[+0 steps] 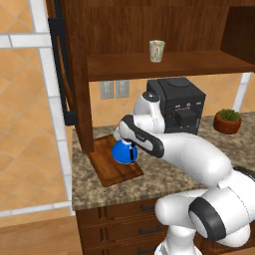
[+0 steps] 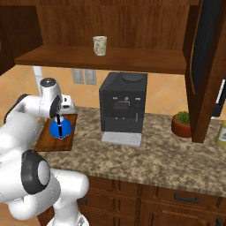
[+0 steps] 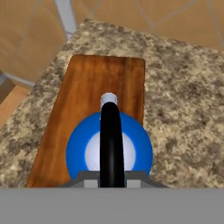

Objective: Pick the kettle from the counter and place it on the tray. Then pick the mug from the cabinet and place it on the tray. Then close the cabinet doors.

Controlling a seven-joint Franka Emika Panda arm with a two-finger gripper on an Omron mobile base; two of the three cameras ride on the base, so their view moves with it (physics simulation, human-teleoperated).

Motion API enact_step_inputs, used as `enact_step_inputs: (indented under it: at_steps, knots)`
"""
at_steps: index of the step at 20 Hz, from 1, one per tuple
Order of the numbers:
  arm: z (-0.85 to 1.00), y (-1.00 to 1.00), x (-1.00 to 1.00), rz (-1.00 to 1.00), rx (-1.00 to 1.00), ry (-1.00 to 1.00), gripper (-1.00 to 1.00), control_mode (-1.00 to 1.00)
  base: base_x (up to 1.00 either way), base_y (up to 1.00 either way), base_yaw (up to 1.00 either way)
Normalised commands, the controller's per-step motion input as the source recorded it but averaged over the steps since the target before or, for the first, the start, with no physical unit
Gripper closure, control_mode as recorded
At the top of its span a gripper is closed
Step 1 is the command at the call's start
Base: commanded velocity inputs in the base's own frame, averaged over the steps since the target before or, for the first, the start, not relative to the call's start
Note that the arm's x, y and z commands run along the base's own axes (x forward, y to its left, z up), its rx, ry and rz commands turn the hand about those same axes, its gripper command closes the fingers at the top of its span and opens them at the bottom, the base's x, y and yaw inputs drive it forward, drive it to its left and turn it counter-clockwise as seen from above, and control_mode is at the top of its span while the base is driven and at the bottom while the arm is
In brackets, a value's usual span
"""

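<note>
Hand clamped on kettle above the tray

The hand (image 3: 112,183) grips the black handle of the kettle (image 3: 109,151) directly below it, over the tray (image 3: 87,87) at the desk's (image 3: 183,109) end; the mug (image 1: 157,51) stands on the cabinet shelf (image 1: 164,64).

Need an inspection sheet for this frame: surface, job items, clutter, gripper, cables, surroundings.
Surface: speckled brown granite counter, dark wood drawers below.
Job's things: squat bright-blue kettle with black arched handle over the reddish-brown wooden tray; contact with it cannot be told. Cream mug upright on the dark wood cabinet shelf. Cabinet door open.
Clutter: black coffee machine; small green plant in a terracotta pot.
Gripper: jaws shut on the kettle's handle.
Cables: nothing seen.
Surroundings: orange tiled wall, two wall sockets.
</note>
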Motion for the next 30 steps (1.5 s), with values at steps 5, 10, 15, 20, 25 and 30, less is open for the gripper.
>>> enact_step_inputs:
  at_steps: [5, 10, 15, 20, 25, 30]
  knots:
    - [-0.16, 0.47, 0.46, 0.00, 0.00, 0.00, 1.00, -1.00, 0.00, 0.00, 0.00]
    - [-0.16, 0.25, 0.49, -0.01, 0.00, 0.00, 1.00, -1.00, 0.00, 0.00, 0.00]
    - [-0.17, 0.27, 0.46, -0.02, 0.00, 0.00, 1.00, -1.00, 0.00, 0.00, 0.00]
    - [-0.15, 0.16, 0.42, -0.02, 0.00, 0.00, 1.00, -1.00, 0.00, 0.00, 0.00]
    - [-0.14, 0.05, 0.38, -0.02, 0.00, 0.00, 1.00, -1.00, 0.00, 0.00, 0.00]
    - [-0.06, 0.01, 0.07, 0.00, 0.00, 0.00, 1.00, -1.00, 0.00, 0.00, 0.00]
